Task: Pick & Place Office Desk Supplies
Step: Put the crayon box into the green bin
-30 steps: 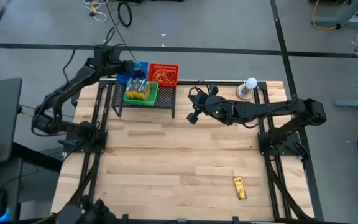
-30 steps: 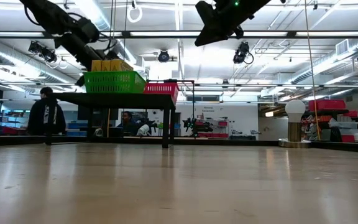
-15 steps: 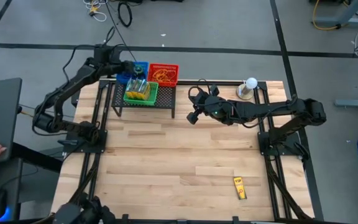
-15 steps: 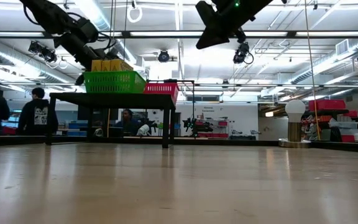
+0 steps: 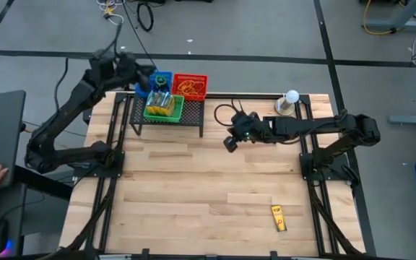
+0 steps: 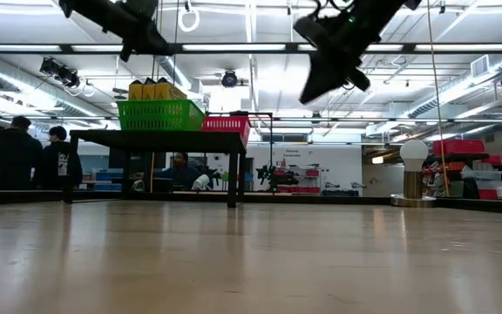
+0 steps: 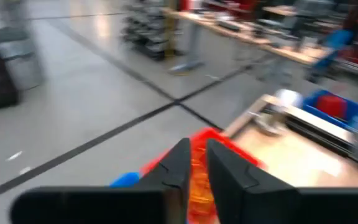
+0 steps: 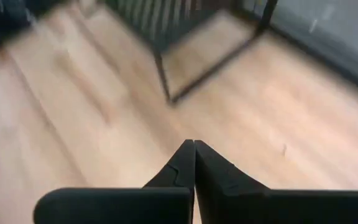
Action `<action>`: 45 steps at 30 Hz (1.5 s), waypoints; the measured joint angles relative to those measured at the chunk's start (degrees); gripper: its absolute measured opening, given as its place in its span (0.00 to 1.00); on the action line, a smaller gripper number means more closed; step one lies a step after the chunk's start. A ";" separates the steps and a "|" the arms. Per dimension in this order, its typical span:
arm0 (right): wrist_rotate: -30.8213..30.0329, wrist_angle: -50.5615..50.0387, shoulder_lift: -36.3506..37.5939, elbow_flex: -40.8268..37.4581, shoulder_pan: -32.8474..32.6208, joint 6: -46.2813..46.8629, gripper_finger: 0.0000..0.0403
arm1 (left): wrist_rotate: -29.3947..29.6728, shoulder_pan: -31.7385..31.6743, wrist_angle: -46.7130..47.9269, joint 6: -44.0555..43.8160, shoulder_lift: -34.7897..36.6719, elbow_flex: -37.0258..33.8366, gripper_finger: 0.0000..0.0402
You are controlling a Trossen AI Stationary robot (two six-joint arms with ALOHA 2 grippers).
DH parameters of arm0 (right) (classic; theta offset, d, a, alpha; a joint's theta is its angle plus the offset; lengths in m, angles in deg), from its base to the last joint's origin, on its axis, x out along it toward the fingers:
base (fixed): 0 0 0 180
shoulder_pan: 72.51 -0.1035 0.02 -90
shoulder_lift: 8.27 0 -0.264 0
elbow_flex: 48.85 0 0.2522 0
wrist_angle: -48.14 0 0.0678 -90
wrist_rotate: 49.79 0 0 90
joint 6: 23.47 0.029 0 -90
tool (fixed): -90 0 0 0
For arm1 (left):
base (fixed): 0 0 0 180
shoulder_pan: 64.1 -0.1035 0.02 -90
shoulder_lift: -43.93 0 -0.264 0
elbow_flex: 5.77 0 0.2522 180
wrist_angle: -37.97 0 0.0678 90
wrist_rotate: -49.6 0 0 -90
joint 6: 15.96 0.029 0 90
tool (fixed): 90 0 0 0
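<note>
High view: no legible writing on the yellow crayon box; right end effector closed, empty.

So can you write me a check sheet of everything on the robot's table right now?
Surface: pale wooden table, mostly bare.
Job's things: yellow crayon box lying near the right front; green, red and blue plastic baskets on a black rack.
Clutter: white ball on round base.
Grippers: left tool raised by the baskets, a slim gap between its fingers; right tool shut, empty, mid-table.
Cables: black loops on the floor.
Surroundings: people beyond the table.
</note>
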 joint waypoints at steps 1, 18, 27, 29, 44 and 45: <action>2.38 -2.24 0.00 0.00 0.20 1.41 0.01 | -0.29 2.03 -0.06 0.48 1.06 -0.65 0.12; 16.38 -18.46 0.43 -10.03 -14.65 36.50 0.01 | 0.83 33.87 -24.51 -7.29 8.65 -21.46 0.02; 24.82 -14.15 0.67 -10.01 -37.14 66.15 0.14 | 6.37 40.63 -28.62 -8.60 8.61 -24.03 0.02; 25.72 -14.75 -0.08 -10.01 -41.56 73.63 0.22 | 6.37 40.71 -28.49 -8.82 8.61 -24.03 0.02; 27.19 -19.55 -11.10 -9.99 -49.11 91.75 0.68 | 6.37 40.69 -28.09 -10.30 8.28 -24.03 0.02; 27.15 -19.72 -11.71 -9.99 -49.11 92.30 0.68 | 6.37 40.69 -28.10 -10.38 8.28 -24.03 0.02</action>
